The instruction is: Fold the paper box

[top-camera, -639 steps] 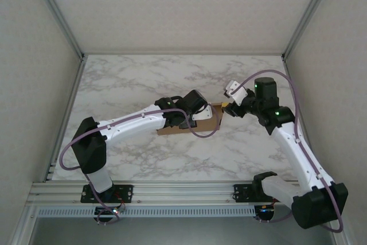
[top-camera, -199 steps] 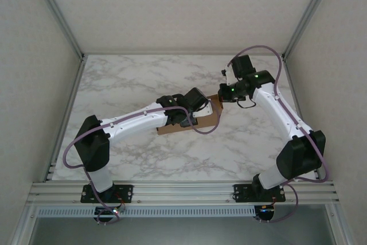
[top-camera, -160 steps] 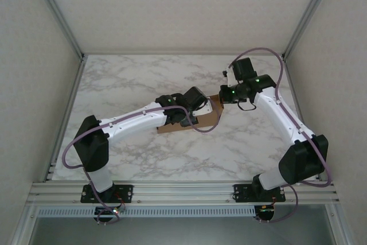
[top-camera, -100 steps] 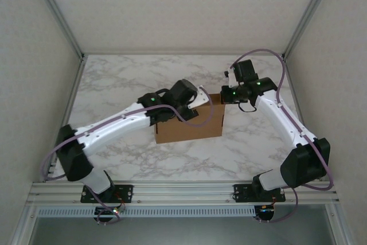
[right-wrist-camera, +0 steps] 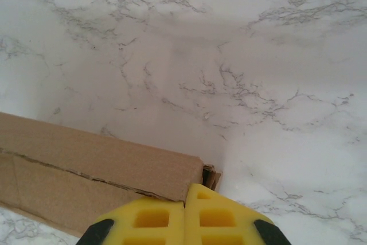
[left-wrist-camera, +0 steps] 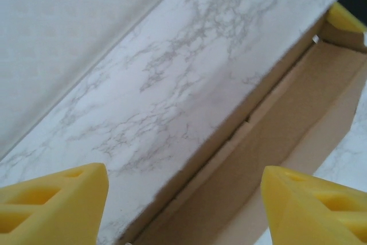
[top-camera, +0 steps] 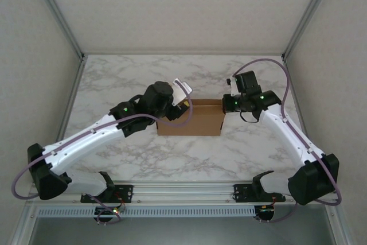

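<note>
Well, your paper box [top-camera: 190,120] sits near the middle of the table [top-camera: 114,78], its long walls standing so it already reads as a shallow open tray. The main folding looks done, and I'd judge that tucking the ends and closing are what's left. Your right gripper [right-wrist-camera: 184,210] is pressed shut on the thin cardboard edge, its tips at the box's far right corner. Your left gripper [left-wrist-camera: 184,190] hangs spread wide and empty above the box's left end. No print or label is readable on the cardboard.
</note>
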Motion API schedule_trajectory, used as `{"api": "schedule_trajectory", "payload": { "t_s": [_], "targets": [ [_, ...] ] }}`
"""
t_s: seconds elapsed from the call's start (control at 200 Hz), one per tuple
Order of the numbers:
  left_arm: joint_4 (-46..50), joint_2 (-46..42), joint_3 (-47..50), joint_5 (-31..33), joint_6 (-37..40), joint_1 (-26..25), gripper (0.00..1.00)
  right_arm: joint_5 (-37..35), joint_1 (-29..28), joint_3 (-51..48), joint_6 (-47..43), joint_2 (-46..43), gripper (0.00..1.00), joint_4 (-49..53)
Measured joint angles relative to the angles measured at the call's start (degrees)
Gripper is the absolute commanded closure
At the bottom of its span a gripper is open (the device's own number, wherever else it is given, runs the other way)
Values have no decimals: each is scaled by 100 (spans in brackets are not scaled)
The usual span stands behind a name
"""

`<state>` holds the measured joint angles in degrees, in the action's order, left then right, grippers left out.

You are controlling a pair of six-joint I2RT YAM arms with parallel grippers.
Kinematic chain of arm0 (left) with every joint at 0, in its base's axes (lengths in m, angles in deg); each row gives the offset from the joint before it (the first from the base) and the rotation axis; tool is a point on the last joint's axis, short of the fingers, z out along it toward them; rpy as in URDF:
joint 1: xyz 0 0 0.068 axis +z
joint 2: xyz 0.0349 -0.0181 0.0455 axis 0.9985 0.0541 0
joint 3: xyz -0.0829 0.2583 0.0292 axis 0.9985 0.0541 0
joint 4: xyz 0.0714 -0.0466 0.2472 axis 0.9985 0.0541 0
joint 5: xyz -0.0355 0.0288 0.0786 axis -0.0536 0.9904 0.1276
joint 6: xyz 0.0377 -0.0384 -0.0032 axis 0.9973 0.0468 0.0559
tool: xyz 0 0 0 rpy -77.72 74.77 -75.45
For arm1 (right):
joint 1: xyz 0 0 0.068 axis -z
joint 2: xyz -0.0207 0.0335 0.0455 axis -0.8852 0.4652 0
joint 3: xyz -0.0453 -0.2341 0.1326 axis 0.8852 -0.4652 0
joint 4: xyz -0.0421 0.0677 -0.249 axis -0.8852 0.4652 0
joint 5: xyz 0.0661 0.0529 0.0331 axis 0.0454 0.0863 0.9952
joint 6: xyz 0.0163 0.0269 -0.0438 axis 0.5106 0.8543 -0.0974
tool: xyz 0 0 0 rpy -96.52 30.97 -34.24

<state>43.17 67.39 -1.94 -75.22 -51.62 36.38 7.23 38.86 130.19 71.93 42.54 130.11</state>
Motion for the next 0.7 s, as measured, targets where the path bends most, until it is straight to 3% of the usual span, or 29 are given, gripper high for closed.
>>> {"api": "schedule_trajectory", "payload": {
  "t_s": [0.3, 0.701],
  "targets": [
    [-63, -1834, 800, 343, -656, 323, 31, -28, -72, -249, -7, -302, 100, -175],
    [507, -2747, 1882, -199, -1281, 796, 35, -153, -197, -271, -26, -302, 100, -234]
  ]
}}
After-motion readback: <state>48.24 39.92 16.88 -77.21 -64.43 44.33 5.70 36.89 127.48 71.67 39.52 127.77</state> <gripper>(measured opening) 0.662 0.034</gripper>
